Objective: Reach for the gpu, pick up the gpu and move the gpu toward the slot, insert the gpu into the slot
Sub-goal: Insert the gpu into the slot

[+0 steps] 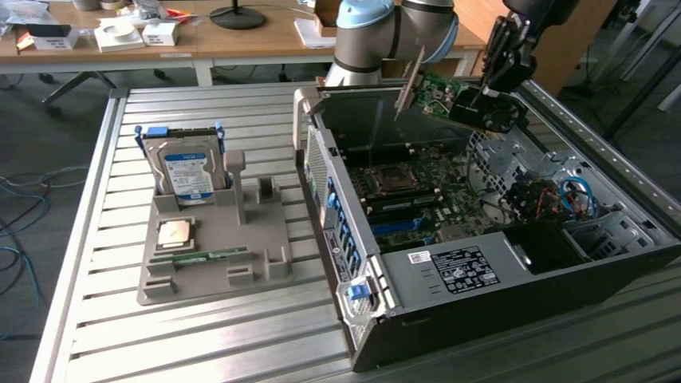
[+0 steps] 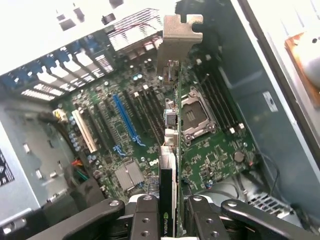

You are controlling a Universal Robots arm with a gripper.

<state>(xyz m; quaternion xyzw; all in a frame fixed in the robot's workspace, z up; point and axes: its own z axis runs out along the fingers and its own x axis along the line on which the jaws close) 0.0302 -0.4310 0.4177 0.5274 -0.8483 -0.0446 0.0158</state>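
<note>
the pincer [image 2: 170,222] was part-closed on the gpu [image 1: 455,97], a thin dark circuit card w/ a long pale silver end bracket. it clamped the card's flat faces and held it in the air over the open black pc case [image 1: 368,343], well above the green motherboard [image 2: 215,150]. to do this bit well, imo: keep the card upright, its edge parallel w/ the long black plastic slot [image 2: 148,110], no twist. the card looked stiff, w/ a green board and a black cooler.

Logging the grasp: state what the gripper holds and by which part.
The gpu, clamped between the fingers at the end opposite its silver bracket.
</note>
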